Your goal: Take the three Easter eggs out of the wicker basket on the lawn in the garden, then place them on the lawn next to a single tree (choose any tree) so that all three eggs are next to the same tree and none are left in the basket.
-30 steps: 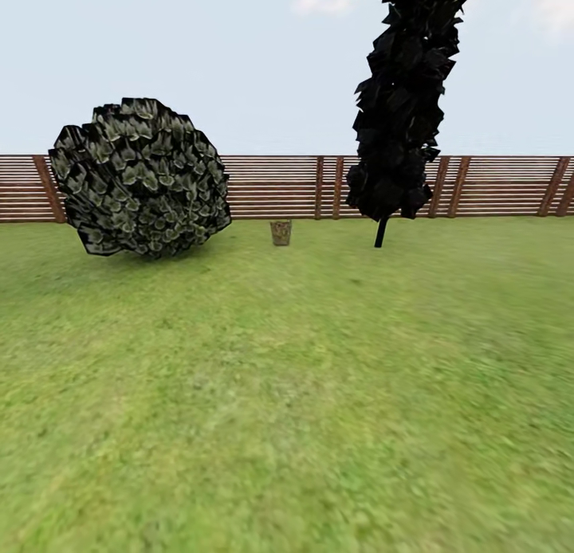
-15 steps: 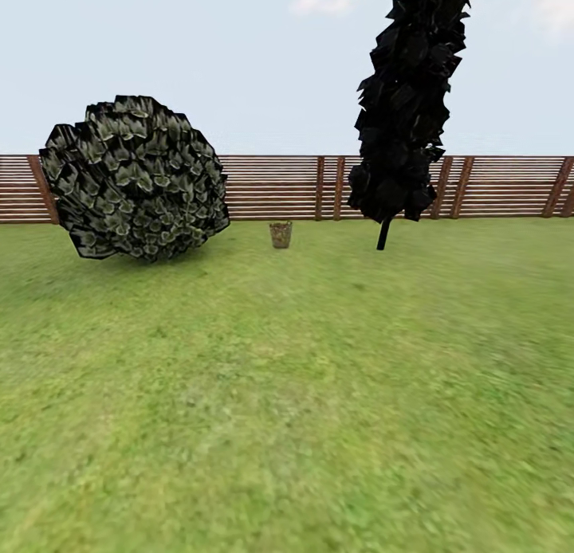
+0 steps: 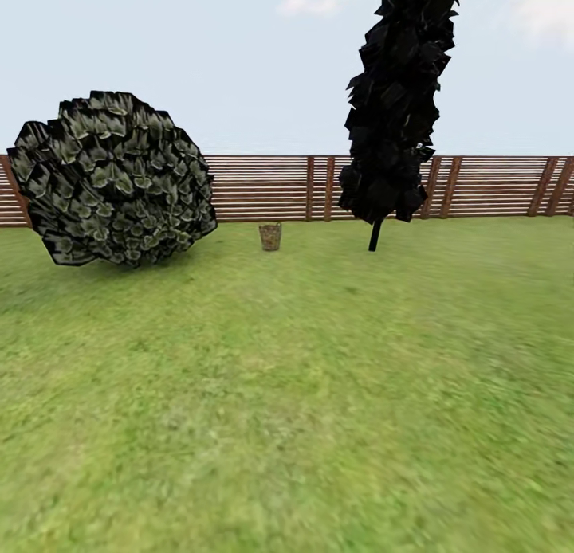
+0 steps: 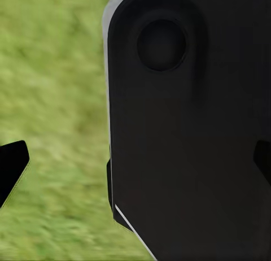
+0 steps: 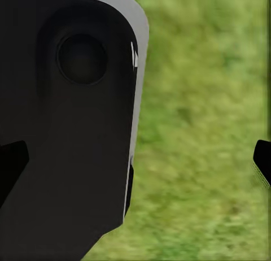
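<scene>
Ahead, wicker basket on lawn, both hands' fingers spread, released.

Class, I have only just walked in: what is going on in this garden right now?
Nothing is being handled. The robot looks across the lawn toward a small brown basket standing far off near the slatted fence, between a round bush and a narrow dark conifer. Whether it holds eggs is too small to tell. Both wrist cameras see grass with fingertips set wide apart, holding nothing.
</scene>
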`<state>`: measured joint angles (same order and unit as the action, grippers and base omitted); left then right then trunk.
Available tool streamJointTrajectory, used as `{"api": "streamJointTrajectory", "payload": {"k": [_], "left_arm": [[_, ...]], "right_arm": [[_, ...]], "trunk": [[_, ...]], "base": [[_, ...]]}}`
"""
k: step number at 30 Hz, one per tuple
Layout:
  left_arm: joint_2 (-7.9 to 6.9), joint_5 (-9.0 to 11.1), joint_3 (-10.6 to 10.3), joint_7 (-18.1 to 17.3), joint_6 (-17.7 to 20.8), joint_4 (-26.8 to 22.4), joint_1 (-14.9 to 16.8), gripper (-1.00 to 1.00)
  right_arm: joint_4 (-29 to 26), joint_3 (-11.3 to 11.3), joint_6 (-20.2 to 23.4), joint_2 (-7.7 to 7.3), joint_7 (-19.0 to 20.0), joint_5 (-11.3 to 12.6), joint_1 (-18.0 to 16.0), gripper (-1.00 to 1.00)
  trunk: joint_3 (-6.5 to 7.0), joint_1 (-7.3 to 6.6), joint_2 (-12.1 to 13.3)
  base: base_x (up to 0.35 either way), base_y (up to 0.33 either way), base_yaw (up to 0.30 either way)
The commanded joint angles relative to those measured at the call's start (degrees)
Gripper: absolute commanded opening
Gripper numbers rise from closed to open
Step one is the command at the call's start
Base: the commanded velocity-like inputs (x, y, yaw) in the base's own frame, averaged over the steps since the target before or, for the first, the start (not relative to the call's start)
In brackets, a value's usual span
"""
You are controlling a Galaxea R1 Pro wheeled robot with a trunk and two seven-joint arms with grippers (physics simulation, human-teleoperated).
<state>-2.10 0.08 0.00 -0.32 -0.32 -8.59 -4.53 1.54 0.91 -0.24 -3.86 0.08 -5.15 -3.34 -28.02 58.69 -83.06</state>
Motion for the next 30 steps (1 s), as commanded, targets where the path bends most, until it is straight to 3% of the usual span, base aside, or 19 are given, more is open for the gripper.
{"api": "streamJointTrajectory", "payload": {"k": [1, 30], "left_arm": [[-0.01, 0.01, 0.00, -0.03, -0.03, -0.12, -0.04, 1.00], [-0.01, 0.01, 0.00, -0.03, -0.03, -0.12, -0.06, 1.00]], "right_arm": [[0.13, 0.05, -0.03, -0.01, 0.01, -0.53, -0.08, 1.00], [0.13, 0.04, -0.03, 0.01, 0.01, -0.51, -0.08, 1.00]], "trunk": [[-0.04, 0.03, -0.02], [-0.04, 0.03, -0.02]], "base": [[0.330, 0.000, -0.009], [0.330, 0.000, -0.001]]}}
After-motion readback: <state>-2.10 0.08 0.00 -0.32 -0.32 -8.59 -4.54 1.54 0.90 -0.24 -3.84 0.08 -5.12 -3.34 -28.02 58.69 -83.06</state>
